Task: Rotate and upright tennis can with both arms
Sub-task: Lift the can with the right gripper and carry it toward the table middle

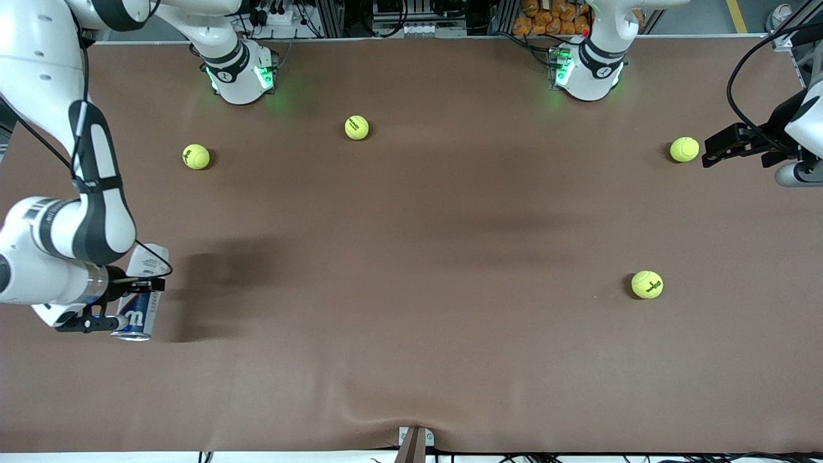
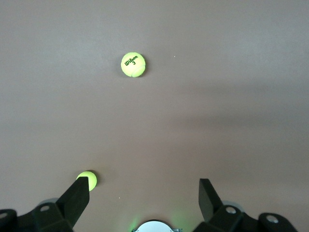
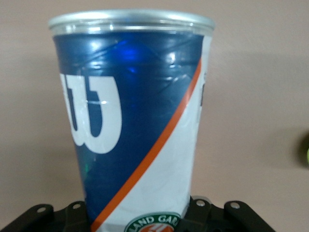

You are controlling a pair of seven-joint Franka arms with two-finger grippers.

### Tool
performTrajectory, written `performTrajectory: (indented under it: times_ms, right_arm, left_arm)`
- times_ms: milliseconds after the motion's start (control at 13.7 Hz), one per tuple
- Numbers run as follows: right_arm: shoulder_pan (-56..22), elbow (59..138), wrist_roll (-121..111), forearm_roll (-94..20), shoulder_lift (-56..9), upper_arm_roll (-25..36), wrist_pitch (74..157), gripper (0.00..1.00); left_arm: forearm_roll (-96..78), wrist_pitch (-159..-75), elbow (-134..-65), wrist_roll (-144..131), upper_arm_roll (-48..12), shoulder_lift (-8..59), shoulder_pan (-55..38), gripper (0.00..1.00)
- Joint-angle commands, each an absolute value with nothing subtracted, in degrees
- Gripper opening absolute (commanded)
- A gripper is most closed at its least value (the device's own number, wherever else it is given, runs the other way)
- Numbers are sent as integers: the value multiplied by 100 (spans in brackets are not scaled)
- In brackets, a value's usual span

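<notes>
The right claw (image 1: 132, 301) is clenched around the tennis can (image 1: 141, 294), a slim glossy cylinder with navy, white and orange-red label, held above the right arm's end of the matte brown tabletop (image 1: 411, 360); fuzzy round tennis balls (image 1: 647, 284) lie scattered; the left claw (image 1: 723, 150), fingers spread and holding nothing, hovers beside one ball (image 1: 684, 149).

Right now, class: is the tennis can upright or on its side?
On its side. The tennis can stretches front to back above the table, silver rim toward the front camera, right gripper shut on it.
</notes>
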State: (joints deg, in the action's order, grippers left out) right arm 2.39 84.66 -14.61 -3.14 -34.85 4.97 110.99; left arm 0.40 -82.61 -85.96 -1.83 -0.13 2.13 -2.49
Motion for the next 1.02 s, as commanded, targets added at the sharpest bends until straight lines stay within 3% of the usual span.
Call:
performTrajectory:
  times_ms: [0, 439, 951]
  right_arm:
    - [-174, 8192, -2177, -378, -3367, 475, 10846, 53]
    - [-1465, 8183, -3584, -317, -3252, 264, 10951, 53]
    - [-3223, 8262, -4262, -133, -3462, 272, 12180, 53]
  left_arm:
    - [-18, -8218, -8561, -70, -9, 255, -246, 100]
    - [-18, -8218, -8561, -79, -9, 255, -255, 100]
    - [-9, -8235, -8543, -97, -9, 298, -272, 100]
